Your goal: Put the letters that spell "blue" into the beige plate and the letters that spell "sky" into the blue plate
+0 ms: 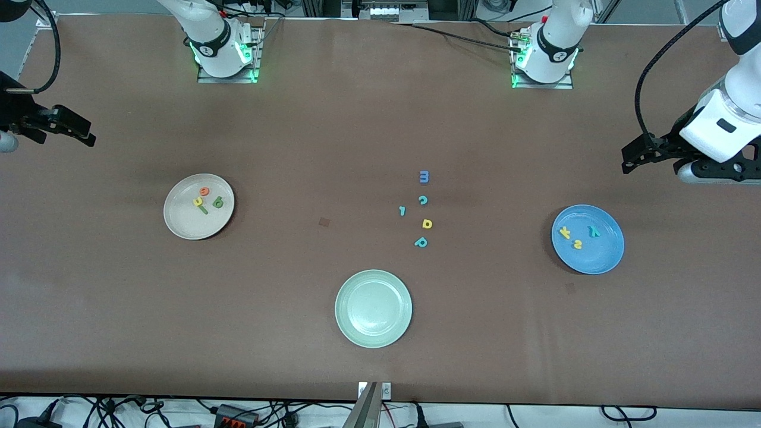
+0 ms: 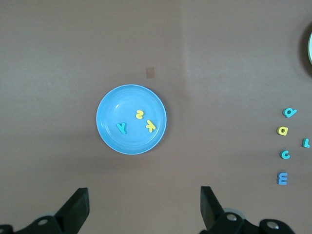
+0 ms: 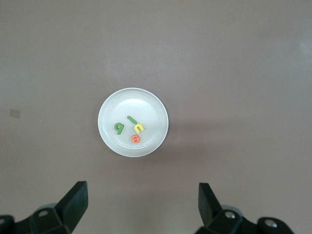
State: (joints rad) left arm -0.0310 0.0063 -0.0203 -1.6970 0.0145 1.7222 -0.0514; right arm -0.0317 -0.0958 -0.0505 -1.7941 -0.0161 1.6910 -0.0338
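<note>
in beige plate [image 1: 178,223]: b, l, u, e; both grippers open.

White arms [image 1: 734,113]; black fingers [image 2: 78,207]; green-lit bases [image 1: 226,68]; black cables [image 1: 648,77]
</note>
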